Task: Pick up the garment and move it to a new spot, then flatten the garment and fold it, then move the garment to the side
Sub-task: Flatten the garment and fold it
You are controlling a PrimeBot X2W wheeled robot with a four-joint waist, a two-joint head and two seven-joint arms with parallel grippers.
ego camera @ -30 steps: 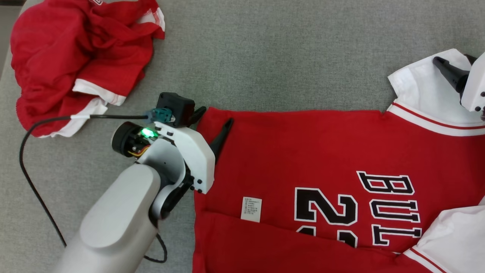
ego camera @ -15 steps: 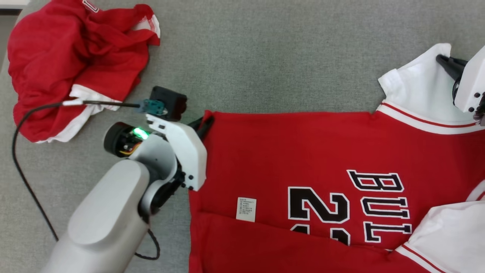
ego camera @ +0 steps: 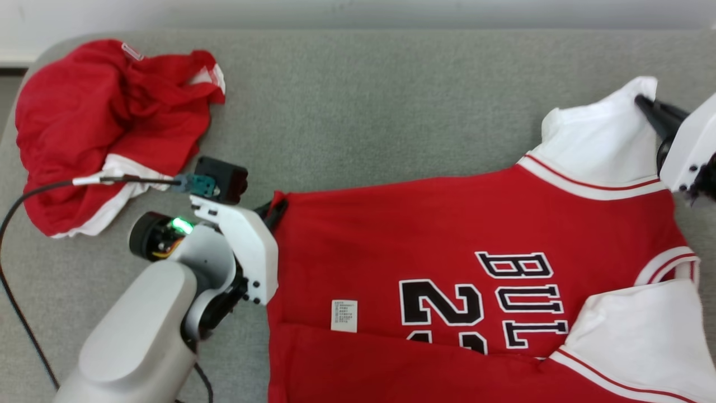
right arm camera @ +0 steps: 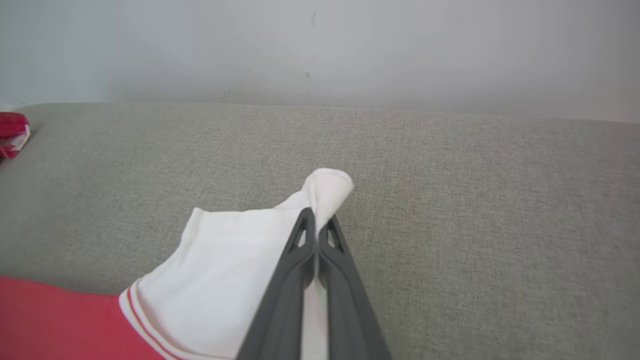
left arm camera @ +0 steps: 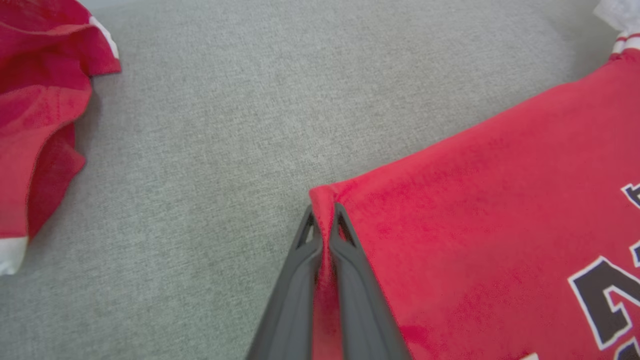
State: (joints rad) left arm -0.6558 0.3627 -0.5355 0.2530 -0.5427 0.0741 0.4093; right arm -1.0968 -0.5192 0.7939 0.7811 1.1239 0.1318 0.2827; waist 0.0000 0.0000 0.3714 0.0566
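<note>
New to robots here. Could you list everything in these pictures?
jersey: one, red with white sleeves and black lettering, spread out from centre to right.
care label: one, white, on the jersey's lower part.
crumpled garment: one, red with white trim, far left.
fabric surface: one, grey, beneath everything.
cable: one, black, running left from the left wrist.
left gripper: one, dark fingers, shut on the jersey's red corner.
right gripper: one, dark fingers, shut on the jersey's white sleeve.

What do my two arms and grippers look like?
Left arm: pale grey forearm, white wrist shell, green light, black camera block, black cable with teal plug. Right arm: white shell. Left gripper and right gripper: long dark grey tapering fingers, triangular cut-outs near tips.
</note>
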